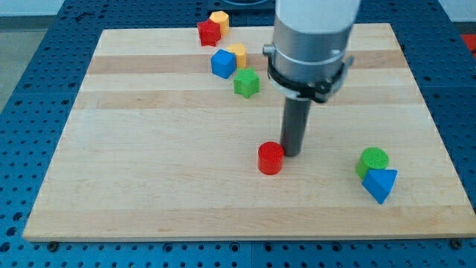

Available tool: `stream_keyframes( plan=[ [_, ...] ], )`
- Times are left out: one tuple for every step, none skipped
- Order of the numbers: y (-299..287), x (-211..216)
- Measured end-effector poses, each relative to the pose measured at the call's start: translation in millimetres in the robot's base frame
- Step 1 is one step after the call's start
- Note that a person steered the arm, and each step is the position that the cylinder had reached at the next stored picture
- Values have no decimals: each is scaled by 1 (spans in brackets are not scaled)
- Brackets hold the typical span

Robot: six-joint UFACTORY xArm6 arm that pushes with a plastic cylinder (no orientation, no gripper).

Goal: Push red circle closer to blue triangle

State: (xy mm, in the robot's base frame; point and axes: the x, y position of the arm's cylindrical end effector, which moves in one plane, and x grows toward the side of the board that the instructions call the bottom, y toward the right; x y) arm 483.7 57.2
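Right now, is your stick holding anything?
No end effector to open or close: my tip holds nothing, it just sits beside the red circle, on the view's right.

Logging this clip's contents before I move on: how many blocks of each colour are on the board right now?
Red: 2, the red circle and a red block at the view's top.
Blue: 2, the blue triangle and a blue block.
Green: 2, a green cylinder and a green block.
Yellow: 2, and.
Total: 8.
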Motion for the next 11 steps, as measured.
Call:
stream_keyframes(
  plan=[
    [-28,-13],
    [-67,-2],
    [-85,29],
    [-82,58],
    [-67,58],
    [-88,58],
    [-107,23],
    [-96,-12],
    [-69,1],
    [-30,20],
    [4,36]
  ],
)
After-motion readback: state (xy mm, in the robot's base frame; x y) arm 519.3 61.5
